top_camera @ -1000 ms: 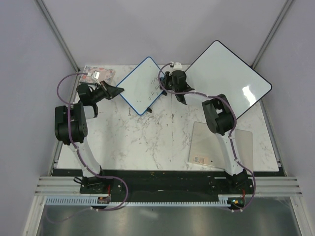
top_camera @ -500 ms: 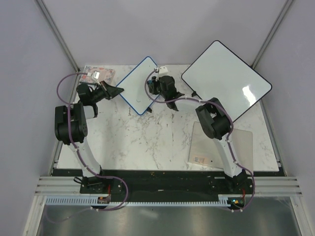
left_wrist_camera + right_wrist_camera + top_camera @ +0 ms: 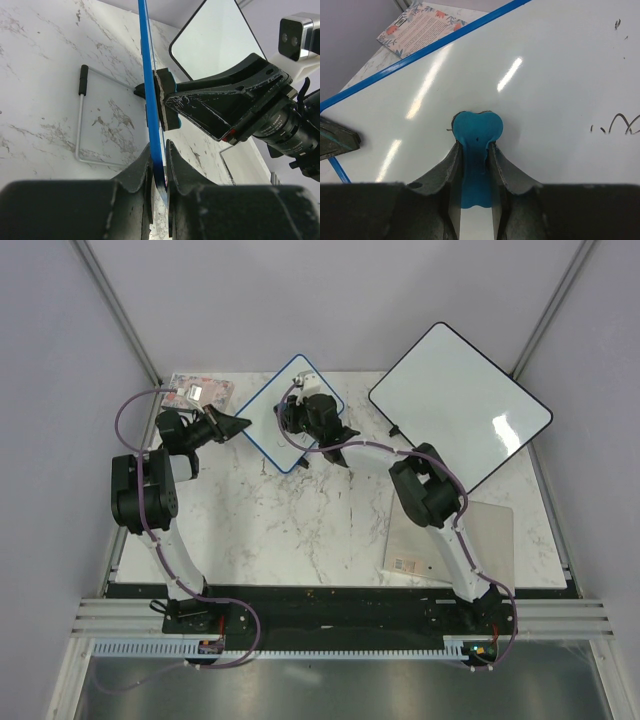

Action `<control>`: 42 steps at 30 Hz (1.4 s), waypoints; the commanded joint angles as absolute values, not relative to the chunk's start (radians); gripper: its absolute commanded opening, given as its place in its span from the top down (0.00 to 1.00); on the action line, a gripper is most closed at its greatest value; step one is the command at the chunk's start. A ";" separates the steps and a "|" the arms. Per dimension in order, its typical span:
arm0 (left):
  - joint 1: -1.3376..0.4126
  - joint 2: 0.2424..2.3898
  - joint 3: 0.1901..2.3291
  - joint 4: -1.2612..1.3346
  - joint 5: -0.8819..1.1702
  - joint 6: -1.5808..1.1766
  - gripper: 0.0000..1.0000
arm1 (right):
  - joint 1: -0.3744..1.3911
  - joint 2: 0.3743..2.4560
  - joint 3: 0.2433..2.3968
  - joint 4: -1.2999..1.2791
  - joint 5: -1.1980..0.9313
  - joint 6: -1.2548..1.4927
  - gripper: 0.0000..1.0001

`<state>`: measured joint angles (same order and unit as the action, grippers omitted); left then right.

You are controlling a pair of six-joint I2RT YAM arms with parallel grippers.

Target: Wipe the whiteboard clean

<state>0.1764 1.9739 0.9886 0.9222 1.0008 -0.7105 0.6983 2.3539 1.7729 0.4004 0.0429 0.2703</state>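
Count at this frame. Grippers, 2: left gripper [image 3: 159, 150] and right gripper [image 3: 476, 150]. Whiteboards, 2: blue-framed whiteboard [image 3: 265, 425], edge pinched in the left gripper; black-framed whiteboard [image 3: 460, 405], off to the right gripper's right. Blue eraser [image 3: 476, 129], 1, between the right gripper's fingers. Beige sheet [image 3: 498, 540], 1. Patterned card [image 3: 200, 390], 1, near the left gripper. Wire stand [image 3: 79, 125], 1.

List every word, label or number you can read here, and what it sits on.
Nothing here is legible.
Whiteboard: black scribbles, no readable word.
Flowered card: print too small.
Label on the beige sheet: barcode, text too small.
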 commanded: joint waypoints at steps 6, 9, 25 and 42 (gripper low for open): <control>0.123 1.973 1.009 0.966 1.109 -0.658 0.98 | 0.588 2.427 1.762 0.350 0.093 0.439 1.00; 0.123 1.971 1.008 0.959 1.109 -0.653 0.98 | 0.561 2.445 1.792 0.322 0.132 0.456 1.00; 0.123 1.962 1.008 0.939 1.111 -0.644 0.98 | 0.425 2.490 1.832 0.176 0.106 0.591 1.00; 0.114 1.970 1.011 0.940 1.111 -0.646 0.98 | 0.547 2.438 1.780 0.297 0.002 0.460 1.00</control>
<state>0.1589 1.9736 0.9966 0.9222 1.0058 -0.7094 0.4450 2.4451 1.8301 0.3077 0.1001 0.4992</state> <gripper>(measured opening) 0.163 0.298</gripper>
